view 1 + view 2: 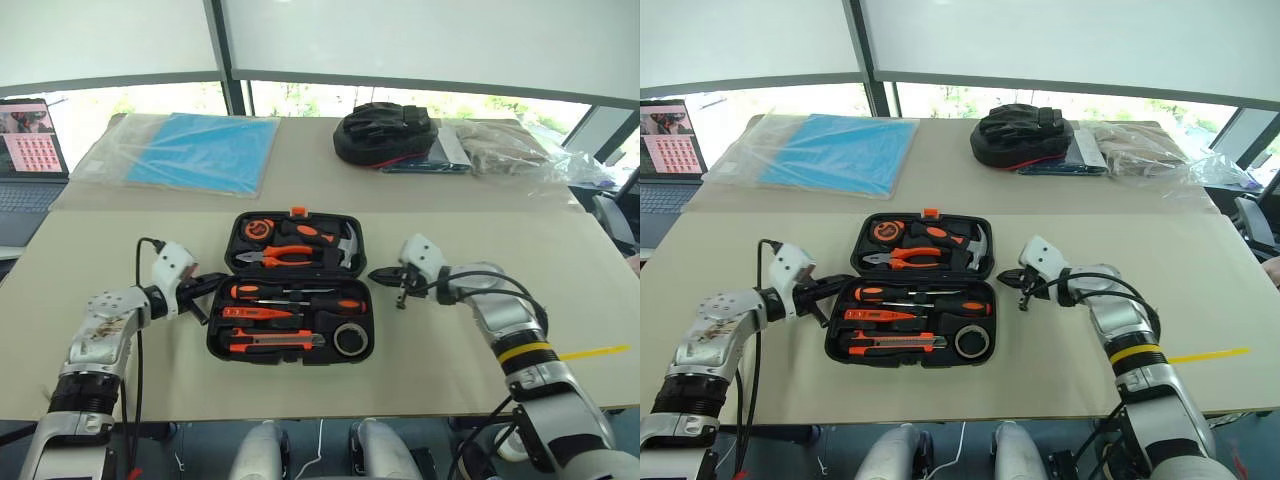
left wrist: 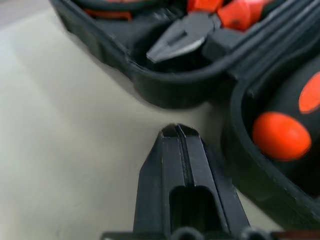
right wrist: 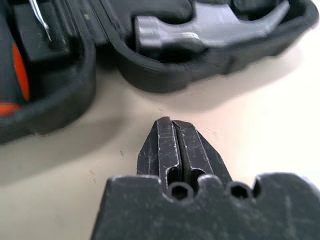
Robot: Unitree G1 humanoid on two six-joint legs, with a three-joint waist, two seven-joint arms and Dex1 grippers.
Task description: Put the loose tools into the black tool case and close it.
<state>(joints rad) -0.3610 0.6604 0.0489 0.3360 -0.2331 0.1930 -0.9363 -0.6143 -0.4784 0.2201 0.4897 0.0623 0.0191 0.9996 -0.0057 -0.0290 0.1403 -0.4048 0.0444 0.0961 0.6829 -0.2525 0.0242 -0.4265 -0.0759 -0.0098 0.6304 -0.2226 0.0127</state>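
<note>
A black tool case (image 1: 291,290) lies open flat on a tan bench (image 1: 120,350), between the robot's two claws. The left claw (image 1: 217,283) sits just beside the case's left edge, near the hinge line, fingers clenched together and holding nothing. The right claw (image 1: 381,273) mirrors it just off the right edge, also clenched and empty.

The loose tools are already seated in the case half nearer the robot: two orange-and-black screwdrivers (image 1: 295,294), a slim orange tester screwdriver (image 1: 258,313), a utility knife (image 1: 276,341) and a small dark tape roll (image 1: 349,340). The half beyond the claws holds pliers (image 1: 290,256), a hammer (image 1: 343,247) and a tape measure (image 1: 258,230). What seems left is folding one half over.

Risks, as a judgement: the clenched tips may slide off the rounded plastic rim rather than get under it, pushing the case across the bench. Uneven lifting from the two sides could twist the case, and tilting a half could spill its tools. Any tool sitting proud would stop the orange latch (image 1: 298,212) from catching.

There is bare bench outside each claw and toward the robot. A black bag (image 1: 385,134) and plastic-wrapped items lie well beyond the case.
</note>
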